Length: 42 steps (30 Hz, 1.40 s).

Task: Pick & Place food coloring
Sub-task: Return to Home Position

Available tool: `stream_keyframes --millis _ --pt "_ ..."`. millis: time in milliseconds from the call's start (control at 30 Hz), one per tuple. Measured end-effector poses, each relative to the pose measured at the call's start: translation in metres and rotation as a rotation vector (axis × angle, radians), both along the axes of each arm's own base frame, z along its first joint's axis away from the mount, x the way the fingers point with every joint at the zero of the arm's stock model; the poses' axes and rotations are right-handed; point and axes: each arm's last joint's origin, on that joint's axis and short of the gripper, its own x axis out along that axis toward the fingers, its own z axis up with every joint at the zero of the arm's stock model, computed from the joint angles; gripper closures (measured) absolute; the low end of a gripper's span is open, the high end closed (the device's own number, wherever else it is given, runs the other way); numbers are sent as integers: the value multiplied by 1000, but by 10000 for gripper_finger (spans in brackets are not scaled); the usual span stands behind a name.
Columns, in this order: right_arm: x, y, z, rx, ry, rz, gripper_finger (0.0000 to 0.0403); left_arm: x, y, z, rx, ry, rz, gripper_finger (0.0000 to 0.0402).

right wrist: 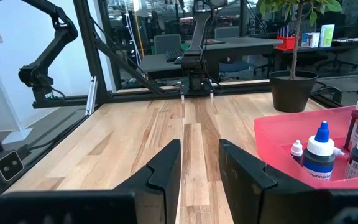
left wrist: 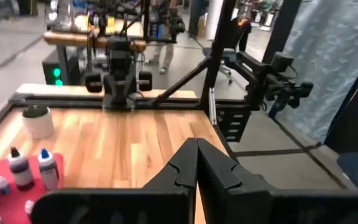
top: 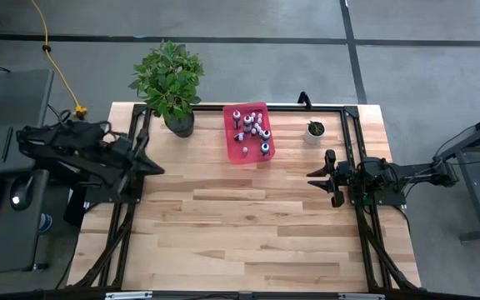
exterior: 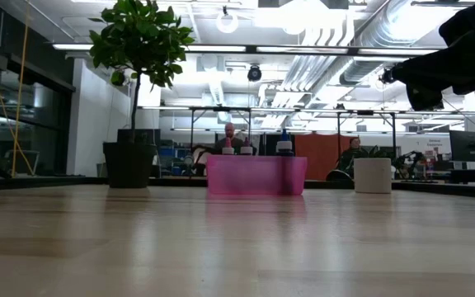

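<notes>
The food coloring (top: 252, 129) is a cluster of small white-capped bottles standing in a pink tray (top: 233, 150) at the table's far middle. In the right wrist view a blue-capped bottle (right wrist: 321, 152) stands in the tray (right wrist: 284, 134). Two taller bottles (left wrist: 18, 168) show in the left wrist view. My left gripper (top: 158, 169) hovers shut over the table's left side, to the left of the tray, and holds nothing. My right gripper (top: 313, 178) rests open at the right side, level, nearer than the tray, with nothing between its fingers (right wrist: 166, 163).
A large potted plant (top: 172, 83) stands at the far left next to the tray. A small white pot (top: 313, 131) with a green plant stands to the tray's right. Black frame rails (top: 352, 142) run along the table's sides. Bare wood (top: 240, 225) fills the near half.
</notes>
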Motion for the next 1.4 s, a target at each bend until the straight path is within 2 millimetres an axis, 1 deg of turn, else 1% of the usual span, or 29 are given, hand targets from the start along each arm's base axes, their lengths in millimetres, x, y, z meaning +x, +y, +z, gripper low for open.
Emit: stream_keyframes --millis 167,300,567,700,767,867,967,1033,1267,1400 --pt "0 0 0 0 0 0 304 -18 3 -8 30 -59 -94 401" --pt "0 0 0 0 0 0 304 -28 4 -24 36 -68 -135 401" --pt "0 0 0 0 0 0 304 -34 4 -64 54 -61 -210 401" --pt "0 0 0 0 0 0 304 -33 3 -86 39 -152 -224 401" --pt "0 0 0 0 0 0 304 -31 2 -102 25 -176 -228 401" --pt "0 0 0 0 0 0 304 -27 2 -122 17 -223 -208 401" --pt "0 0 0 0 0 -1 304 -25 3 -133 45 -284 -155 401" --pt "0 0 0 0 -1 0 304 -23 4 -140 68 -288 -105 401" --pt "0 0 0 0 0 0 304 -17 7 -160 80 -254 66 401" --pt "0 0 0 0 -1 -1 304 -13 6 -167 72 -278 56 401"
